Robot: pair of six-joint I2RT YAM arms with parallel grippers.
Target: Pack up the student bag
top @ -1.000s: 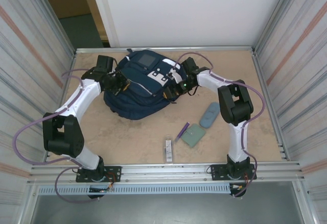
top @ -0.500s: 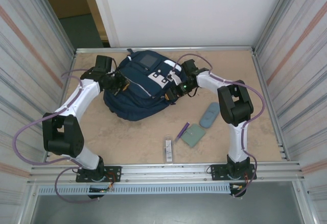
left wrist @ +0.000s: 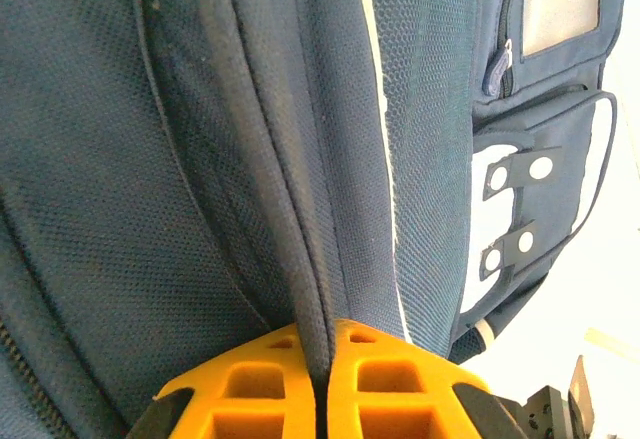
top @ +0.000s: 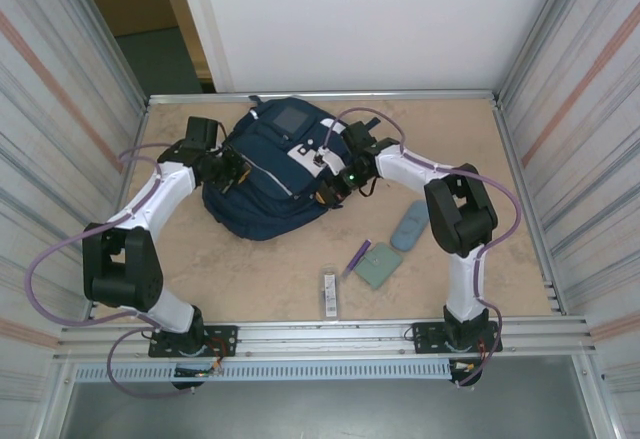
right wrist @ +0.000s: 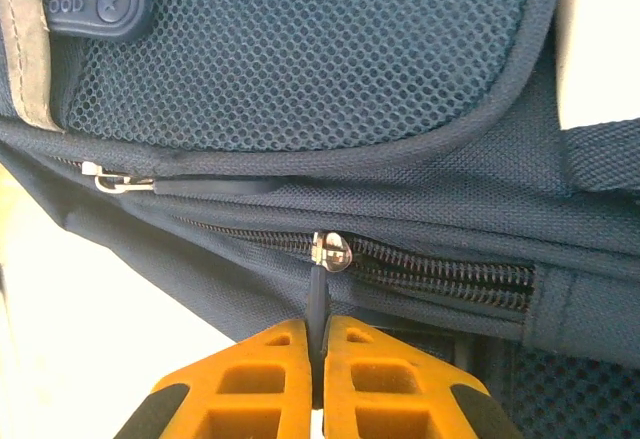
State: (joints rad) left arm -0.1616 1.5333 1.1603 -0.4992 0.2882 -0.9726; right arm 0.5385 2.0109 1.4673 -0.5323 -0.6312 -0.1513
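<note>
Barely visible within the right claw (right wrist: 318,364): student bag's (right wrist: 300,59) thin zip pull (right wrist: 317,304).

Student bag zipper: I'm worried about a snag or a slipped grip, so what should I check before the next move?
1. Right gripper shut on the zipper pull: ok.
2. Left gripper pinching a fabric fold of the student bag to brace it: ok.
3. Zipper teeth beside the slider free of caught fabric: ok on the visible stretch.
4. Compartment open enough for packing: cannot tell.
5. Purple pen, grey-blue case and green pouch packed: not ok, they lie on the table.
</note>
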